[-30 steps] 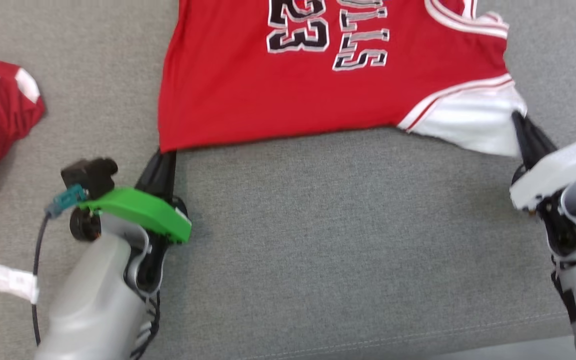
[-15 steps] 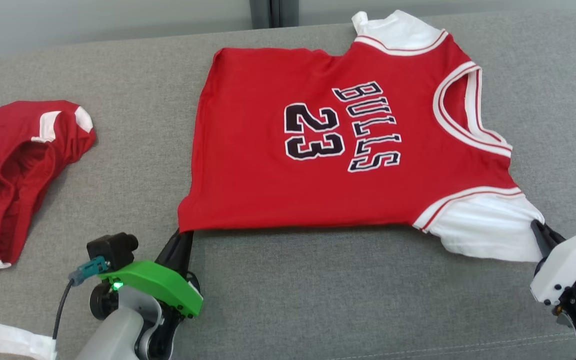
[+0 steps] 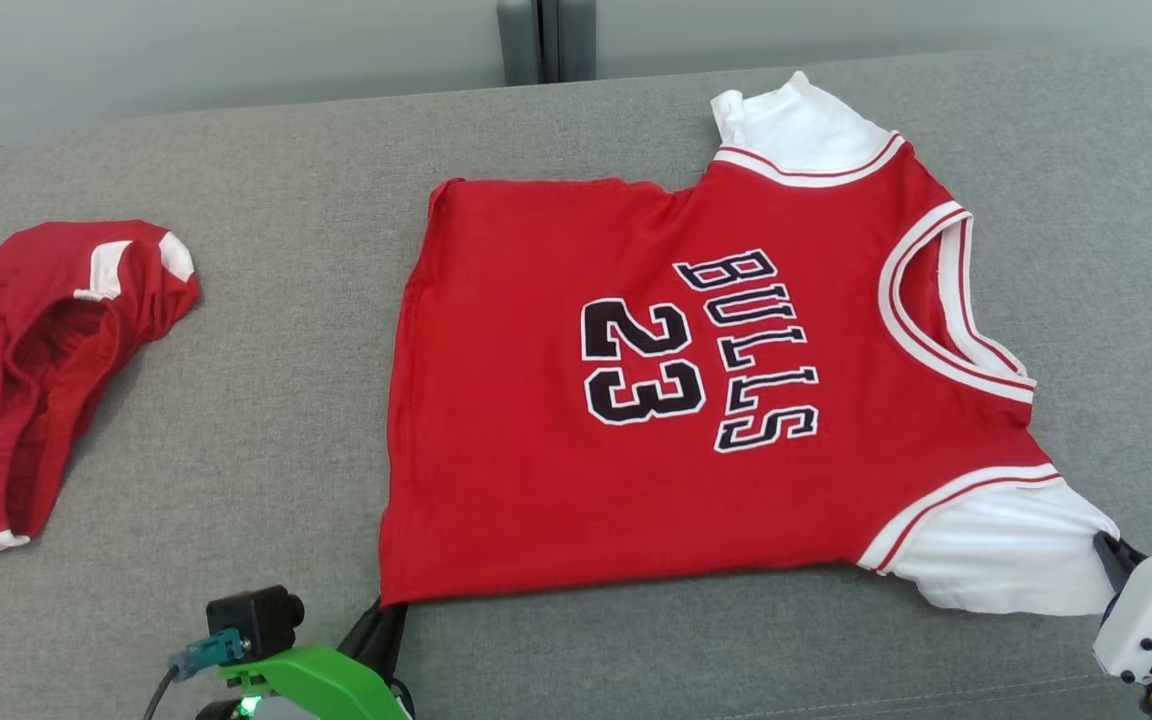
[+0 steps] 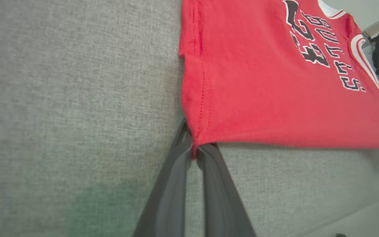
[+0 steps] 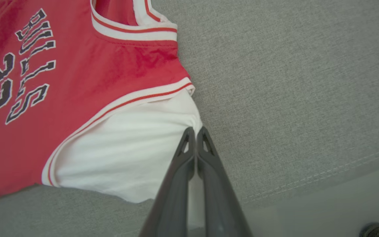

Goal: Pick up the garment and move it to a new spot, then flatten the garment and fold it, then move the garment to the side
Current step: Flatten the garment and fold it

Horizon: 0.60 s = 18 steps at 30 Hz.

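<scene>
Two grippers hold the near edge of the red short-sleeved jersey (image 3: 516, 430) with white sleeves and black "BULLS 23" lettering. It lies spread front up across the middle of the grey fabric cushion (image 3: 266, 420) in the head view, collar toward the right of the frame. The left gripper (image 3: 386, 615) rises from the bottom edge, left of centre, under a green wrist cover (image 3: 321, 685) with a small black camera (image 3: 254, 620) beside it. Its dark tips meet the jersey's lower left hem corner. The right gripper (image 3: 1108, 548) comes in at the lower right corner from a white wrist housing (image 3: 1151, 600), with its tips at the outer edge of the lower white sleeve (image 3: 996, 550).

The left wrist view makes that grasp plain: the fingers (image 4: 173, 184) are clenched on the red hem corner, with a fold of cloth nipped between the tips. In the right wrist view that arm's fingers (image 5: 176, 184) press together on the sleeve's edge, white cloth showing between them, and a stitched seam (image 5: 308, 179) crosses the cushion at the lower right. The head view adds a crumpled red garment (image 3: 26, 380) with white trim at the left of the frame, well apart from the jersey.
</scene>
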Tool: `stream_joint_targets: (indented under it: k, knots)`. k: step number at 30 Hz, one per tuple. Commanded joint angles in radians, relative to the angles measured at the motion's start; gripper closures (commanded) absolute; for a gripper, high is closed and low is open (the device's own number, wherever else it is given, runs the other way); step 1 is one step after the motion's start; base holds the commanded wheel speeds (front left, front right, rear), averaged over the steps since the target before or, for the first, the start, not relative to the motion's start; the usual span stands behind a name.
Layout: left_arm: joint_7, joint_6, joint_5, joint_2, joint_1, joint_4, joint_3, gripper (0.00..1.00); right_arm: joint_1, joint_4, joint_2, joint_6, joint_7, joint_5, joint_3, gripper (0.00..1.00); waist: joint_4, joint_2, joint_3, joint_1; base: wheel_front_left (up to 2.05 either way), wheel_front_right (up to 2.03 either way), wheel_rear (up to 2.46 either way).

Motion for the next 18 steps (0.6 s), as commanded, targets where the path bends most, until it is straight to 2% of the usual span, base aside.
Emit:
stream_joint_targets:
  k: [1,5,11,18]
  knots:
    - [0.008,0.016,-0.013,0.018,0.024,-0.02,0.006,1.0,0.016,0.001,-0.005,-0.002,0.003,-0.01,-0.014,1.0,0.0,0.0,0.0,0.0001,0.0,0.0,0.0]
    - [0.024,0.044,-0.016,0.033,0.061,-0.089,0.005,1.0,0.02,-0.005,-0.005,-0.002,0.012,-0.009,-0.026,1.0,0.005,0.0,0.002,0.0001,0.0,0.0,0.0]
    - [0.036,0.053,-0.022,0.038,0.041,-0.202,0.01,1.0,-0.019,-0.023,-0.005,-0.001,-0.03,0.066,-0.009,1.0,0.009,0.0,0.005,0.0001,0.0,0.0,0.0]
    - [0.086,0.052,-0.028,0.041,-0.038,-0.267,0.015,1.0,-0.092,-0.078,-0.004,-0.001,-0.013,0.02,0.045,1.0,0.001,0.0,0.012,0.0001,0.0,0.0,0.0]
